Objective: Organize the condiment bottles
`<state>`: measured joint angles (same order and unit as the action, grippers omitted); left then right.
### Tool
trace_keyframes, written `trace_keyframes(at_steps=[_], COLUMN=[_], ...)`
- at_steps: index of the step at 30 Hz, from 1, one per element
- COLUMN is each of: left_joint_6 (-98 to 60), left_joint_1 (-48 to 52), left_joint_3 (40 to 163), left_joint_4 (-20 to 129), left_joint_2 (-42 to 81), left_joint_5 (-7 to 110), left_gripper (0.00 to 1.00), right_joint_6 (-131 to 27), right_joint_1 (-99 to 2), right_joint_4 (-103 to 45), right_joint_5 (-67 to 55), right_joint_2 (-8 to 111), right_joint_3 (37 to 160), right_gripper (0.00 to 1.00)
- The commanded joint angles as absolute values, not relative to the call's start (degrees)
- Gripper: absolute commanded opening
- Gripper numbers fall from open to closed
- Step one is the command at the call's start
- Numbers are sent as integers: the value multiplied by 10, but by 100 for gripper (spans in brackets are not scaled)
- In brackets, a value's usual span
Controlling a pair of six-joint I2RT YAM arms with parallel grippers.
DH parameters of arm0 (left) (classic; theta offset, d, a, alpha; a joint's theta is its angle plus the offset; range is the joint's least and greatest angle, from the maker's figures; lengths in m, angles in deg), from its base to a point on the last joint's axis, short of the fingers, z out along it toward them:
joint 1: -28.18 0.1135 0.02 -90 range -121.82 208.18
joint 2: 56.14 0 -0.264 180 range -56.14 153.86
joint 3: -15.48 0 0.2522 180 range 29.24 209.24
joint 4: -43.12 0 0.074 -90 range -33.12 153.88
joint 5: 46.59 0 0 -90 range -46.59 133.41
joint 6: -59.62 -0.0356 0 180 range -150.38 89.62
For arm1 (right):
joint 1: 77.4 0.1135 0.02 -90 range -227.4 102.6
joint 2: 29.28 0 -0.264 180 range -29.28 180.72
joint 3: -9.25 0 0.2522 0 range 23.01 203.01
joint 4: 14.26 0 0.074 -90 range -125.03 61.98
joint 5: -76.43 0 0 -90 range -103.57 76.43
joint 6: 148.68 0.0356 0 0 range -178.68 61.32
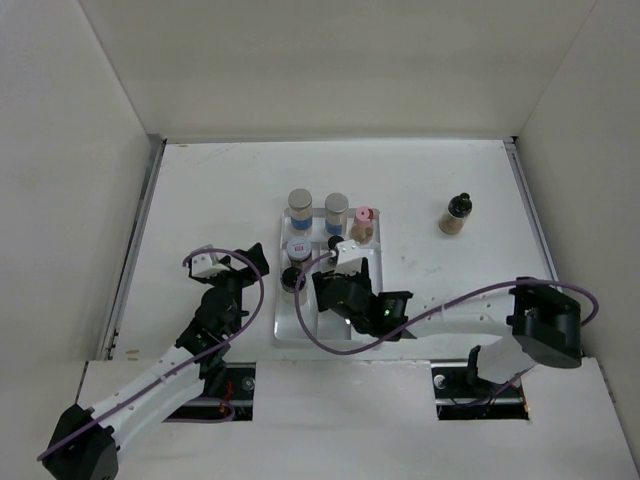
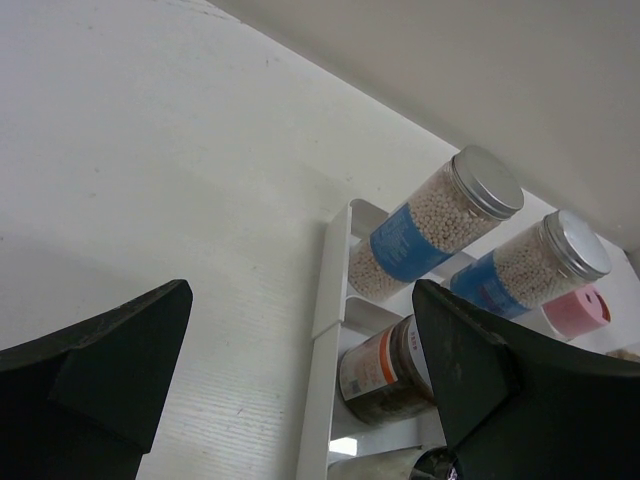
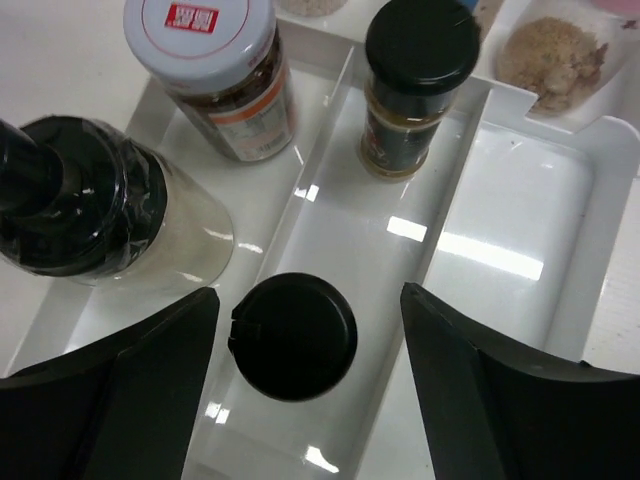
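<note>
Condiment bottles [image 1: 298, 248], how many do you count?

— Eight, all upright with caps up. Seven stand in the white tray [image 3: 500, 230]. One is alone on the worktop [image 1: 420, 180], well to the tray's right: the lone black-capped bottle [image 1: 456, 215].

And in the tray?

— Two grey-lidded jars [image 2: 487, 182] with blue labels at the far end, side by side, both filled with pale round grains. One pink-capped bottle [image 1: 362, 222] is just to their right. Nearer, in the left compartment, one jar with a white, red-marked lid [image 3: 200, 40] and one clear bottle with a black top [image 3: 90, 215]. In the middle compartment, two black-capped bottles [image 3: 420, 50], one behind the other.

The arms?

— Two. The right arm [image 1: 450, 318] hangs over the middle compartment, its jaws spread either side of the nearer black cap [image 3: 292, 335], not touching it. The left arm [image 1: 190, 345] is above the worktop just left of the tray, its jaws spread wide with nothing between.
</note>
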<state>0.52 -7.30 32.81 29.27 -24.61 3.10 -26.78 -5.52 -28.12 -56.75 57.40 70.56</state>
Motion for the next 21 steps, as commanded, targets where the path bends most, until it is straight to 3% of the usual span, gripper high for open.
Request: trace_keyframes(at_steps=[1, 4, 7, 8, 11, 13, 15, 17, 18, 21], left_joint_6=[10, 10, 10, 10, 12, 11, 12, 12, 12, 13], left_joint_1=[-71, -68, -71, -68, -75, -75, -69, -75, -77, -74], left_joint_3=[329, 330, 327, 327, 330, 329, 330, 329, 328, 332], left_joint_4=[268, 271, 267, 268, 269, 268, 272, 271, 267, 268], left_joint_2=[-243, -248, -254, -253, -249, -247, -249, -256, -255, -243], left_joint_5=[32, 39, 32, 33, 35, 32, 39, 38, 35, 40], left_gripper=[94, 94, 94, 94, 94, 94, 94, 94, 94, 94], right_joint_6=[-263, -270, -288, -292, -320, -336, -351, -360, -371, -383], right_joint_1=[-66, -88, -163, -204, -362, -436, -504, -555, -575, -615], right_joint_4=[-281, -295, -289, -285, -276, -284, -298, -308, -314, -312], right_joint_5=[-589, -592, -585, -584, -560, -549, -544, -542, -536, -516], right_joint_2=[500, 416, 325, 306, 306, 326, 357, 392, 411, 466], right_joint_3=[699, 675, 642, 637, 648, 670, 697, 721, 734, 767], right_gripper=[83, 89, 85, 79, 44, 42, 53, 81, 90, 100])
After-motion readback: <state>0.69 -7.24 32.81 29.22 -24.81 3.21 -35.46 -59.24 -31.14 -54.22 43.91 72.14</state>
